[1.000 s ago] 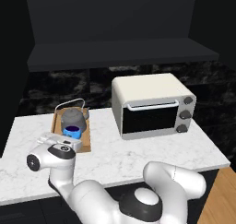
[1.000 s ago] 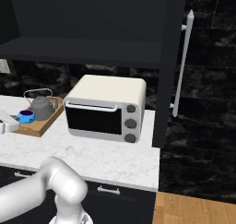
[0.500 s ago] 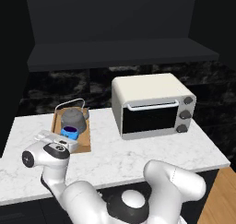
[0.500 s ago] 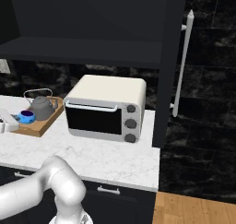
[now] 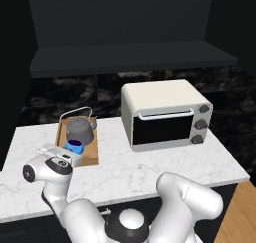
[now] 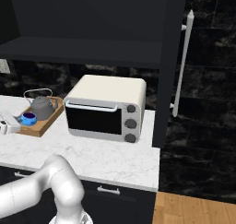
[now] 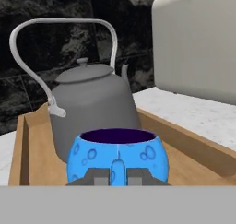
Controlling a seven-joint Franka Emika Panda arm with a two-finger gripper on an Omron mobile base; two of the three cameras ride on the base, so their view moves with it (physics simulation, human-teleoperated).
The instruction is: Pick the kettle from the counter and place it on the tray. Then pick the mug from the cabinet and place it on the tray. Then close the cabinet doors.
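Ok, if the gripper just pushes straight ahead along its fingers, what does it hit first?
The kettle: the mug is already held by its handle in the gripper over the tray, with the kettle just behind it. The gap from the mug to the kettle looks very small, though depth is hard to judge.

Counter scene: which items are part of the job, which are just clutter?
Job: kettle, on the tray; mug, held just above the tray; counter; cabinet; cabinet door, standing open; gripper, shut on the mug's handle.
Clutter: toaster oven.
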